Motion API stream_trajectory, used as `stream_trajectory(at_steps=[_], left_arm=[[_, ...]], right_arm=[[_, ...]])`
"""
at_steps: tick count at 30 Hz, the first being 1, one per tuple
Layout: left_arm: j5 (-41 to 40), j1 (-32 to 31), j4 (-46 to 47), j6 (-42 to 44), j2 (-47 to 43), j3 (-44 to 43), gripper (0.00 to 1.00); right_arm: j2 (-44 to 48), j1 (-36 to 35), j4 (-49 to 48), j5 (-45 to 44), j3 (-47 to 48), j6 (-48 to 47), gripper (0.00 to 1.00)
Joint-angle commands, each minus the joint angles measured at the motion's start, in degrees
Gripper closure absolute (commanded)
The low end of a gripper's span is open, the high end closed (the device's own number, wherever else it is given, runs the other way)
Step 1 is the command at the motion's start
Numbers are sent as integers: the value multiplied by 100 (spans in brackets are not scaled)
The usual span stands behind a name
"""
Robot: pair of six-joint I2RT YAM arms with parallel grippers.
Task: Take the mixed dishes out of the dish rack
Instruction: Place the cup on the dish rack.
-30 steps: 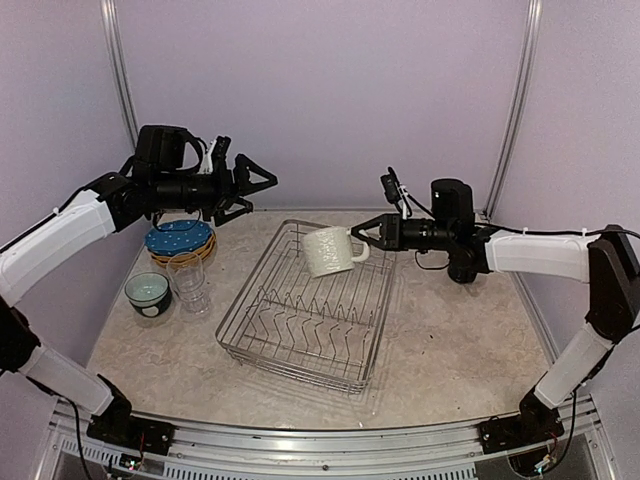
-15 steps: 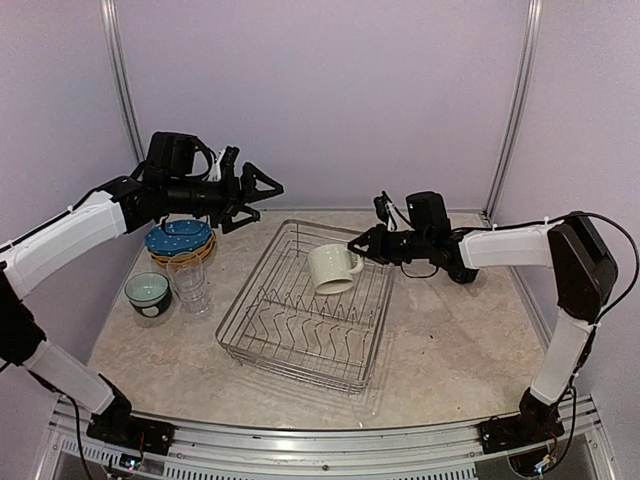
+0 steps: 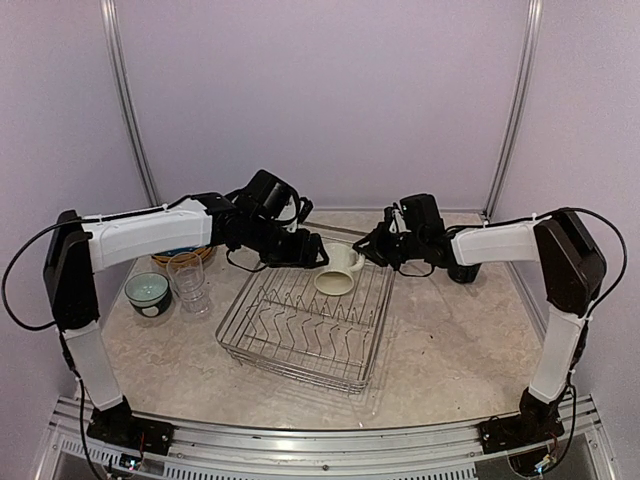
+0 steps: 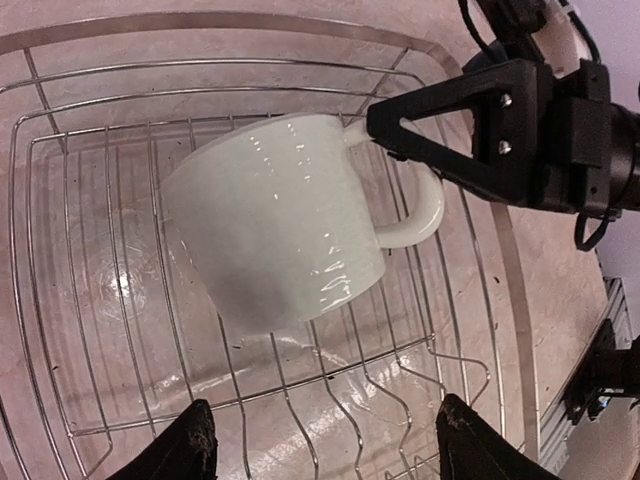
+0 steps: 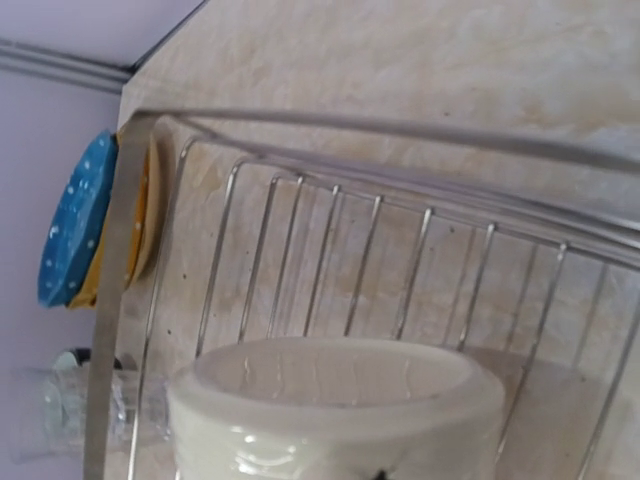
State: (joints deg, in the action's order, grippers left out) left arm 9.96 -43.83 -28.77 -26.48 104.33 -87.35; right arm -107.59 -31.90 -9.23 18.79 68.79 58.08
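The cream mug (image 3: 335, 271) hangs tilted over the far end of the wire dish rack (image 3: 300, 335). My right gripper (image 3: 366, 254) is shut on its handle; in the left wrist view its fingers (image 4: 440, 120) pinch the handle beside the mug (image 4: 275, 225). My left gripper (image 3: 308, 252) is open just left of the mug, and its fingertips (image 4: 195, 445) straddle rack wires below it. The right wrist view shows the mug's base (image 5: 335, 385). No other dish shows in the rack. The navy mug is partly hidden behind my right gripper.
A teal-and-white bowl (image 3: 147, 292) and clear glass tumblers (image 3: 190, 282) stand left of the rack. Blue and yellow plates (image 5: 80, 215) are stacked behind them, mostly hidden by my left arm in the top view. Walls close in at back and sides.
My left arm has swung right from above the plates to the mug over the rack. My right gripper has carried the mug lower, still holding its handle.
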Motion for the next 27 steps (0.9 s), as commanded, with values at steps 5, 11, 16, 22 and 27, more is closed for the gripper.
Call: stream_trajectory(at_steps=[5, 11, 16, 22, 27], left_arm=[[-1348, -307, 850, 1309, 546, 238, 34], [-1540, -310, 1756, 1721, 662, 709, 42], [-1662, -272, 2370, 1919, 812, 896, 46], [-1156, -248, 2262, 1514, 273, 1321, 38], [-786, -223, 1776, 1051, -665, 1626, 29]], right_arm=[[-216, 36, -119, 26, 177, 664, 100], [-165, 48, -185, 22, 202, 935, 100], [-245, 57, -197, 105, 323, 822, 100], [-56, 44, 570, -8, 560, -481, 51], [520, 44, 1451, -327, 718, -1849, 22]])
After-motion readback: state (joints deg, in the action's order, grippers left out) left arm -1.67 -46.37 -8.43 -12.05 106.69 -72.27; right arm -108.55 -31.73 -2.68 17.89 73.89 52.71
